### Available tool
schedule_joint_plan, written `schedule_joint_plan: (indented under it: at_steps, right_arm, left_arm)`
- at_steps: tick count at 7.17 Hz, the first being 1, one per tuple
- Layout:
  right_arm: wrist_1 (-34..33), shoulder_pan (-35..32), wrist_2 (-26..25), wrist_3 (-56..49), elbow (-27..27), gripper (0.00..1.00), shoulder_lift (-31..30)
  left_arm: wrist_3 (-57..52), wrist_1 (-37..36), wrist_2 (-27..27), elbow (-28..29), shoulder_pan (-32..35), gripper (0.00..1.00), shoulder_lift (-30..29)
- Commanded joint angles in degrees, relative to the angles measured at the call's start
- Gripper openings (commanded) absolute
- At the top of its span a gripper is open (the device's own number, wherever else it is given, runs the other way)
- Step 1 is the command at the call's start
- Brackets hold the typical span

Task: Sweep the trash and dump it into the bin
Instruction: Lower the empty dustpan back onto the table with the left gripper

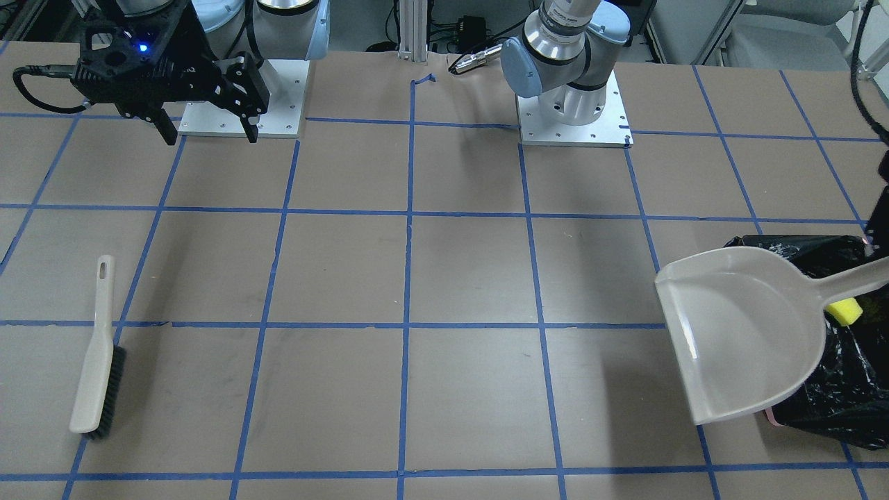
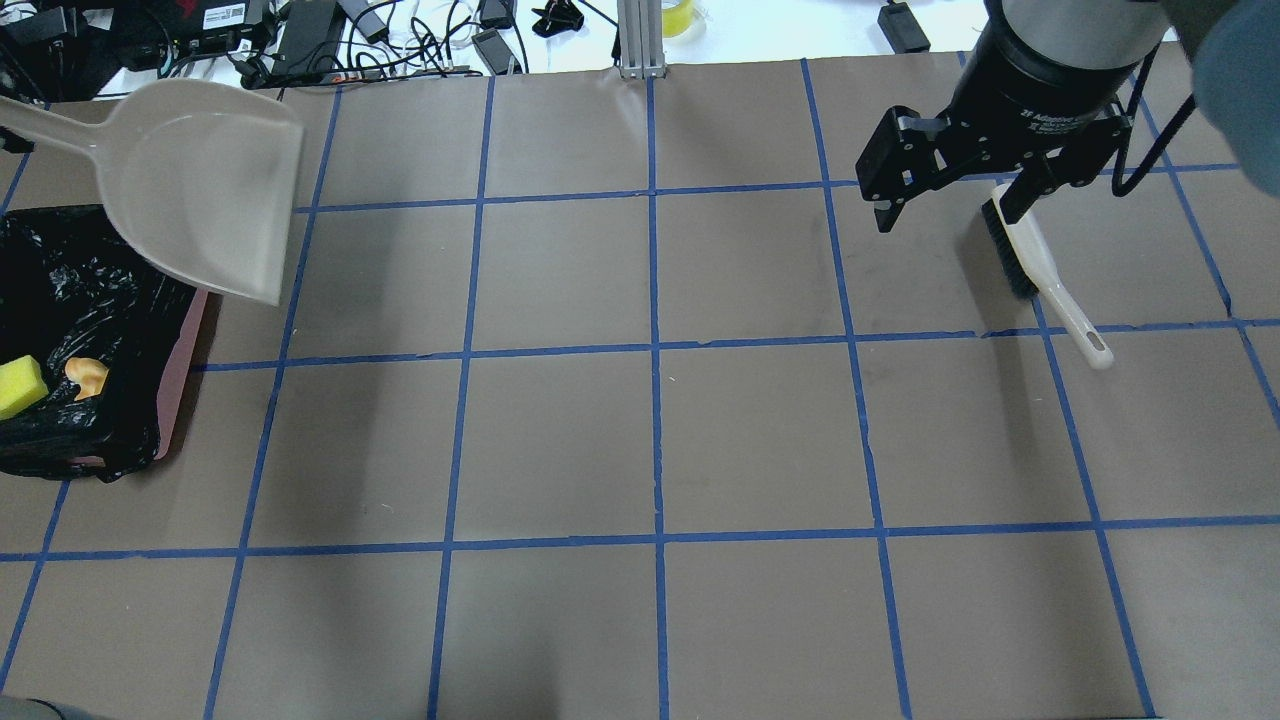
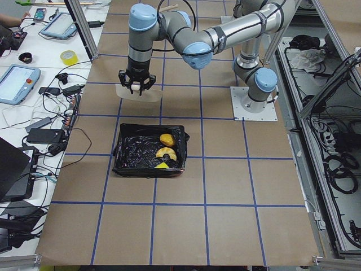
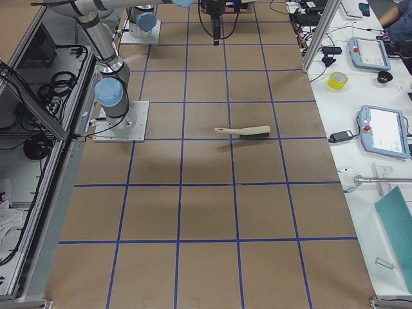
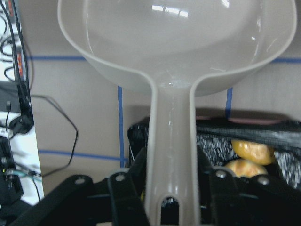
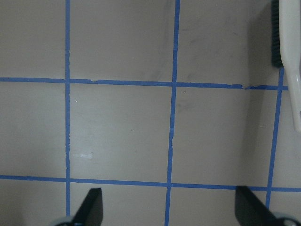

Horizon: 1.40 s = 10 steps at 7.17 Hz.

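Observation:
My left gripper (image 5: 171, 200) is shut on the handle of the beige dustpan (image 1: 743, 333), which hangs empty in the air beside the bin (image 2: 185, 370). The bin is pink with a black bag liner. In it lie the yellow-and-green sponge block (image 2: 20, 385), the golden croissant piece (image 2: 85, 375) and the yellow-orange potato lump (image 3: 166, 139). The sponge also shows in the front view (image 1: 844, 311). My right gripper (image 1: 208, 132) is open and empty, high above the table near its own base.
The beige hand brush (image 1: 97, 361) with black bristles lies flat on the brown paper on my right side; it also shows in the overhead view (image 2: 1030, 255). Blue tape lines grid the table. Cables and devices lie past the far edge.

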<state>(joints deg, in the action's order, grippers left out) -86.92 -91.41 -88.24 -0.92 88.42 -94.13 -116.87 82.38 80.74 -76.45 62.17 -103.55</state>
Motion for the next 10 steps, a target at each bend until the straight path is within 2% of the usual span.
schedule_joint_plan:
  at_steps: [1,2,4,5,8,10]
  right_arm:
    - [0.00,0.00,-0.09,-0.22,0.00,1.00,0.09]
    - [0.00,0.00,-0.09,-0.23,0.09,1.00,0.09]
    - [0.00,0.00,-0.09,-0.23,0.09,1.00,0.09]
    - [0.00,0.00,-0.09,-0.31,0.09,1.00,0.09]
    - [0.00,0.00,-0.18,-0.40,0.09,1.00,0.09]
    - [0.00,0.00,-0.26,-0.40,0.09,1.00,0.09]
  left_arm:
    - [6.52,1.39,-7.41,-1.93,4.44,0.00,-3.83]
    - [9.78,-3.23,-8.49,-2.99,7.59,0.00,-6.64]
    - [10.52,-10.79,-8.76,-4.23,9.28,0.00,-13.40]
    - [10.78,-11.27,-8.41,-4.41,10.77,0.00,-14.91]
    - [8.07,-16.00,-8.50,-8.08,11.22,0.00,-15.98]
    - [6.31,-16.02,-8.58,-8.97,11.22,0.00,-15.28]
